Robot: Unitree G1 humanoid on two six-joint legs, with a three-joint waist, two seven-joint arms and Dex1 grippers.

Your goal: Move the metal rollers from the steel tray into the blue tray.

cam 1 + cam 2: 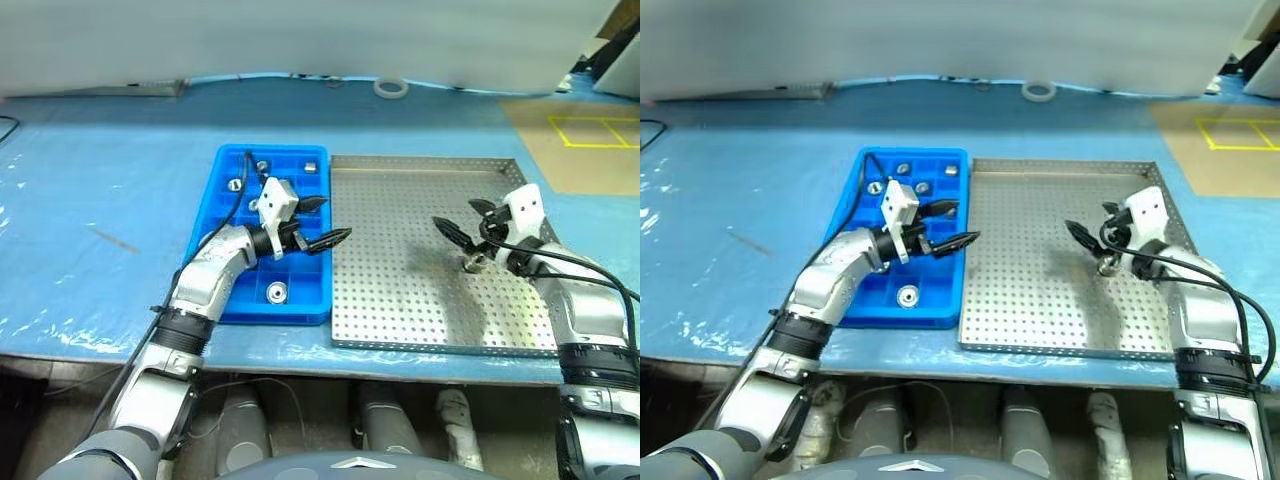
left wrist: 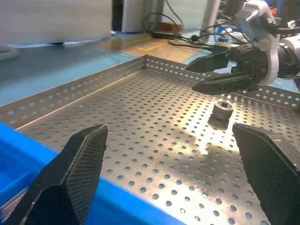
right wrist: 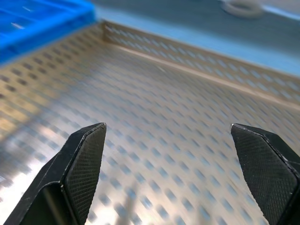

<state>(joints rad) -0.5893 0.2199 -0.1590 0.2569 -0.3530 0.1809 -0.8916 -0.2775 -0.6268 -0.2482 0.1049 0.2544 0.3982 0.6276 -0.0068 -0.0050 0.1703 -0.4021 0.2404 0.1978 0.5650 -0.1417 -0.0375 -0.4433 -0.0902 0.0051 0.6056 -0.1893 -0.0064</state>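
One metal roller (image 1: 473,264) stands on the steel tray (image 1: 400,300), right of its middle. My right gripper (image 1: 455,213) hovers open just above and beside this roller (image 2: 223,107), holding nothing. The blue tray (image 1: 215,215) lies against the steel tray's left side, with several rollers in its compartments, such as one near the front (image 1: 276,292) and one at the back (image 1: 262,166). My left gripper (image 1: 337,219) is open and empty over the blue tray's right edge, pointing towards the steel tray. In the right wrist view the open fingers (image 3: 84,154) frame bare perforated floor.
A white tape ring (image 1: 391,88) lies on the blue table cover behind the trays. A brown board with yellow lines (image 1: 590,140) sits at the far right. A black cable runs across the blue tray to my left wrist.
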